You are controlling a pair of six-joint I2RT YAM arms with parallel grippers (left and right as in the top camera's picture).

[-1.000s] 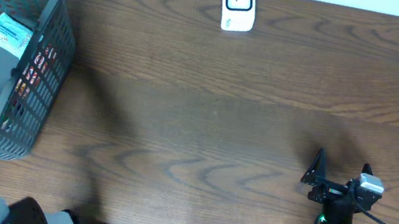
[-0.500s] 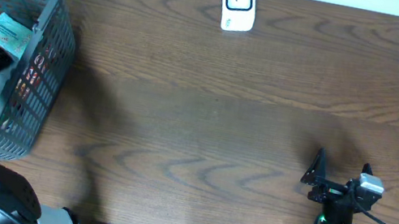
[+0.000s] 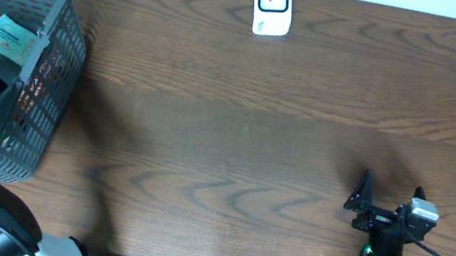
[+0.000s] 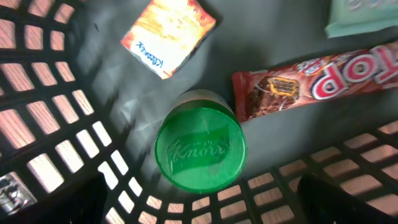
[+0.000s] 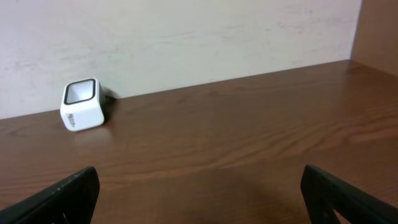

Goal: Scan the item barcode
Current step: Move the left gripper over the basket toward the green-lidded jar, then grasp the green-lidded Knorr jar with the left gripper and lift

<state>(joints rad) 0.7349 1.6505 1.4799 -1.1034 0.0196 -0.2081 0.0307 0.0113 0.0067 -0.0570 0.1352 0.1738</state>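
The left jaws stood wide apart inside the basket [image 3: 56, 60], above the green-lidded jar [image 4: 200, 149]. The right jaws gaped empty over the desk [image 3: 234, 148], facing the white scanner [image 5: 82, 104].

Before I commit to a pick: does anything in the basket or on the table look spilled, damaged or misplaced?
Nothing stands out. The green-lidded jar, chocolate bar and orange packet sit intact inside the basket; the scanner stands on the table.

Jar lid [image 4: 199, 149] green; snack wrapper [image 4: 314, 78] red; sachet [image 4: 168, 34] orange-white; basket [image 3: 60, 56] grey lattice; scanner [image 3: 272, 5] white; table [image 3: 252, 151] brown woodgrain.
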